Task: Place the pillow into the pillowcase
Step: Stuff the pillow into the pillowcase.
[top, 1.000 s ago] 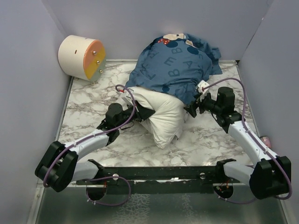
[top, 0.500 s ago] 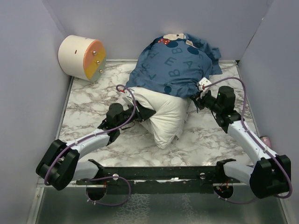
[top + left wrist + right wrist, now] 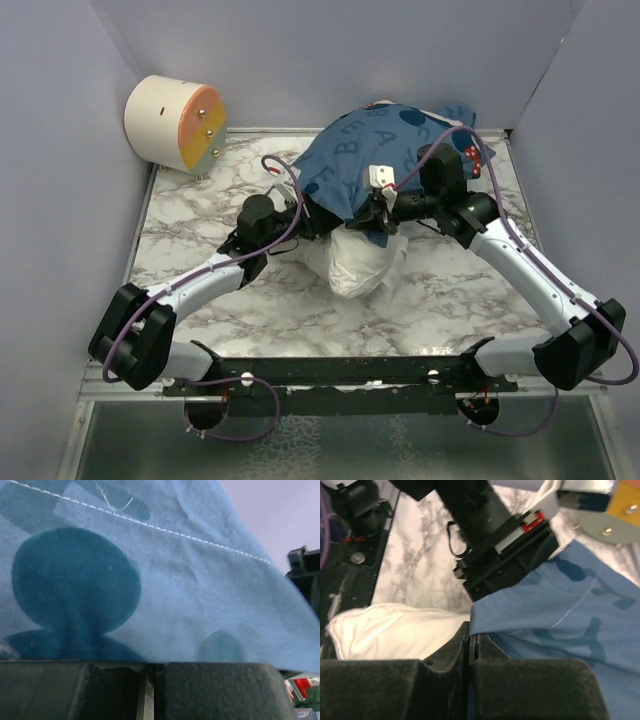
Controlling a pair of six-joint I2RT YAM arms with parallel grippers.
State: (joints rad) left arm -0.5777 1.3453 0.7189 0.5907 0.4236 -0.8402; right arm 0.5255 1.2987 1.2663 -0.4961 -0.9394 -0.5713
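On pillowcase (image 3: 385, 155), dark letters B, E, partly readable

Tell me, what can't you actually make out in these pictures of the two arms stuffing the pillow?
- How far the plump white stuffed pillow reaches inside: top view, the blue letter-printed fabric pillowcase covers it.
- The pillowcase opening: top view, the right gripper and left gripper block it.
- What the cloth rests on: left wrist view, pillowcase fabric fills the frame.
- The cream cylinder: right wrist view, cut off by the edge.
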